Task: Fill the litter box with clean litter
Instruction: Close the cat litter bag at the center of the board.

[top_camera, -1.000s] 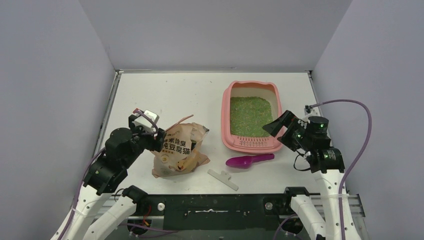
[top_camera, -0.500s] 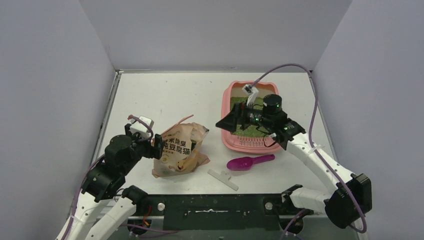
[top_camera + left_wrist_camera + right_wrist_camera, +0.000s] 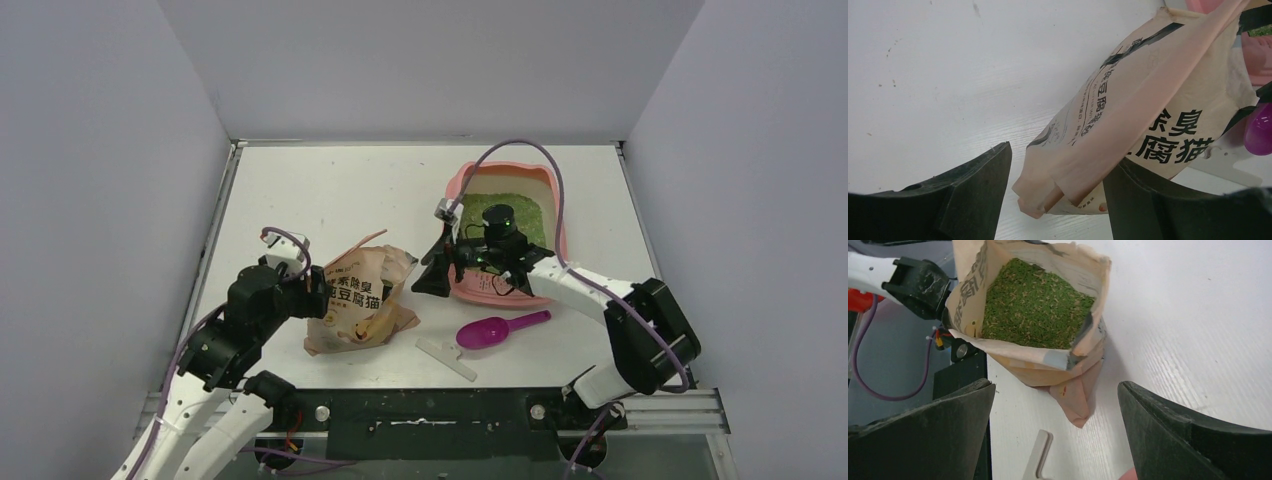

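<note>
**Two arms at the bag**

Litter (image 3: 527, 216) covers the floor of the box (image 3: 463, 180), right of centre. Left gripper (image 3: 1058, 157) straddles the bag's (image 3: 1128, 115) upper edge; whether it grips is unclear. Right gripper (image 3: 1055, 385), spread wide and empty, hangs between box and bag, facing the bag's open, litter-filled top. Scoop (image 3: 495, 328) lies near the box.

**Q:** Any text you can actually read on your feeds?

**A:** Only on the paper bag (image 3: 1128, 115). On my left wrist cam I get big black 臭 and 腐猫. The overhead shows 除臭 above 豆腐猫. The small print down its side is too blurry for me.
</note>
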Robot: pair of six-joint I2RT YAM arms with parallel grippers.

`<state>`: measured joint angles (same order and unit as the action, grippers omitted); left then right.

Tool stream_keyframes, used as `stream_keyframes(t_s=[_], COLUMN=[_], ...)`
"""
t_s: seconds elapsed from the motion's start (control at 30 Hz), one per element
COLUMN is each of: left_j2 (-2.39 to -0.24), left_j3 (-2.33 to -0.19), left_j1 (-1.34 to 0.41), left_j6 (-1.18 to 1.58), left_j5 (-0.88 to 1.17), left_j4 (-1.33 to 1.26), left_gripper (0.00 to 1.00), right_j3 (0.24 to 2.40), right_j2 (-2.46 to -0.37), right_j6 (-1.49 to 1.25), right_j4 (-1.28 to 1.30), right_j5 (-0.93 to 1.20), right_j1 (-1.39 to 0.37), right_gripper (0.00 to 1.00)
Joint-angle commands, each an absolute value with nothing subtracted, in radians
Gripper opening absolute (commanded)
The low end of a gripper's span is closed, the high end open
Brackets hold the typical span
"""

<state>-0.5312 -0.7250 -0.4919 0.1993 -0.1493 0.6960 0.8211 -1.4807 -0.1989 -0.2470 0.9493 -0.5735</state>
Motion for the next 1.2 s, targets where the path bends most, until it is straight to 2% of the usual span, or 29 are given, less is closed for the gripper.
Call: stream_keyframes(t_s=[0.0,0.17,0.27,0.4,0.47,0.5,0.6,0.73,0.8,0.87,0.9,0.93,1.03,1.07,1.13,1.17], left_j2=[-0.533,-0.526,-0.523,-0.530,-0.547,-0.555,-0.567,-0.569,-0.578,-0.588,-0.593,-0.596,-0.594,-0.591,-0.580,-0.576], left_j3=[-0.722,-0.699,-0.683,-0.671,-0.684,-0.692,-0.708,-0.700,-0.695,-0.691,-0.690,-0.692,-0.698,-0.699,-0.697,-0.695], left_j1=[-0.473,-0.461,-0.454,-0.440,-0.421,-0.409,-0.364,-0.290,-0.251,-0.231,-0.226,-0.223,-0.218,-0.219,-0.218,-0.218], left_j6=[0.247,0.265,0.276,0.284,0.293,0.297,0.282,0.283,0.289,0.293,0.292,0.289,0.272,0.267,0.257,0.256], left_j5=[-0.122,-0.116,-0.110,-0.066,-0.036,-0.018,0.054,0.146,0.211,0.261,0.274,0.278,0.259,0.247,0.223,0.215], left_j4=[0.623,0.587,0.563,0.536,0.545,0.551,0.558,0.544,0.532,0.518,0.512,0.511,0.520,0.524,0.524,0.523], left_gripper=[0.61,0.54,0.52,0.49,0.45,0.43,0.36,0.21,0.14,0.07,0.05,0.04,0.04,0.04,0.04,0.05], right_j3=[0.860,0.908,0.945,0.992,0.997,0.994,0.965,0.977,1.010,1.002,0.989,0.978,0.946,0.939,0.918,0.916], right_j2=[-1.511,-1.614,-1.678,-1.747,-1.776,-1.787,-1.820,-1.910,-1.943,-1.942,-1.933,-1.918,-1.872,-1.855,-1.807,-1.778], right_j6=[-0.100,-0.101,-0.112,-0.228,-0.327,-0.377,-0.580,-0.898,-1.000,-0.982,-0.956,-0.937,-0.906,-0.892,-0.802,-0.716], right_j4=[-0.452,-0.510,-0.554,-0.684,-0.801,-0.857,-1.104,-1.462,-1.497,-1.498,-1.498,-1.498,-1.478,-1.458,-1.348,-1.232], right_j5=[1.055,1.061,1.096,1.176,1.218,1.233,1.255,1.302,1.332,1.332,1.325,1.321,1.276,1.262,1.238,1.226], right_j1=[-0.614,-0.621,-0.621,-0.620,-0.618,-0.612,-0.587,-0.568,-0.574,-0.575,-0.575,-0.574,-0.552,-0.542,-0.521,-0.516], right_gripper=[1.00,1.00,1.00,0.98,0.88,0.79,0.59,0.22,0.11,0.07,0.07,0.11,0.67,0.77,0.88,0.90])
